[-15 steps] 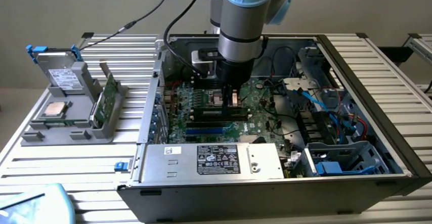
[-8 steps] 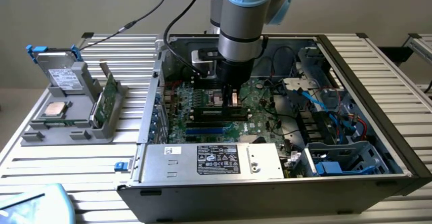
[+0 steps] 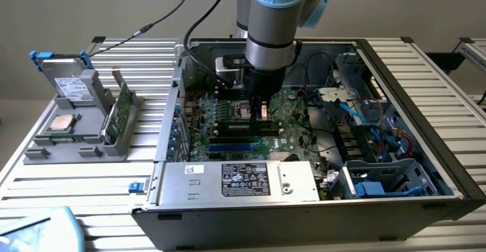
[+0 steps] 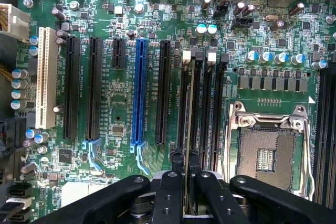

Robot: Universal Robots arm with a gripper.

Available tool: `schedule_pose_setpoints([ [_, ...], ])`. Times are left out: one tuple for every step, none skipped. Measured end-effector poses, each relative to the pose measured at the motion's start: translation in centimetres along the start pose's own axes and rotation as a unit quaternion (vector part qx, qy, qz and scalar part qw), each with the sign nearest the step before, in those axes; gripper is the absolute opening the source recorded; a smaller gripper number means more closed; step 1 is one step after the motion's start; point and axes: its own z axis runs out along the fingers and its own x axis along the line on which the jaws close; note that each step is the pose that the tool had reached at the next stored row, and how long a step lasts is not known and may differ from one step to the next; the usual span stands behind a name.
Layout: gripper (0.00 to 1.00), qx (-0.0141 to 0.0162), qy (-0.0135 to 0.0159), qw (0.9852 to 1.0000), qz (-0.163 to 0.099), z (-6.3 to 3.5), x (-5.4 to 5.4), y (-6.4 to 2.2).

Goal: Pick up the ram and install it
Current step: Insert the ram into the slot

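Observation:
In the wrist view my gripper is shut on the ram, which I see edge-on as a thin dark strip between the two black fingers. The stick runs along the black memory slots beside the empty silver processor socket. I cannot tell whether it is seated in a slot or just above it. In the exterior view the gripper reaches straight down into the open computer case, over the middle of the green motherboard.
A grey rack at the exterior view's left holds a hard drive, a square silver chip and an upright green board. A power supply sits at the case's front. Cables and a drive cage crowd the case's right.

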Motion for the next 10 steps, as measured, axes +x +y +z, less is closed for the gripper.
schedule_pose_setpoints([
  [0.14, 0.0, 0.0, 1.0, 0.0, 0.0, 0.0, 0.0],
  [0.14, 0.0, 0.0, 1.0, 0.0, 0.0, 0.01, 0.0],
  [0.14, 0.0, 0.0, 1.0, 0.0, 0.0, 0.03, 0.0],
  [0.14, 0.0, 0.0, 1.0, 0.0, 0.0, 0.04, 0.0],
  [0.14, 0.0, 0.0, 1.0, 0.0, 0.0, 0.03, 0.0],
  [0.14, 0.0, 0.0, 1.0, 0.0, 0.0, 0.03, 0.0],
  [0.14, 0.0, 0.0, 1.0, 0.0, 0.0, 0.03, 0.0],
  [0.14, 0.0, 0.0, 1.0, 0.0, 0.0, 0.03, 0.0],
  [0.14, 0.0, 0.0, 1.0, 0.0, 0.0, 0.03, 0.0],
  [0.14, 0.0, 0.0, 1.0, 0.0, 0.0, 0.03, 0.0],
])
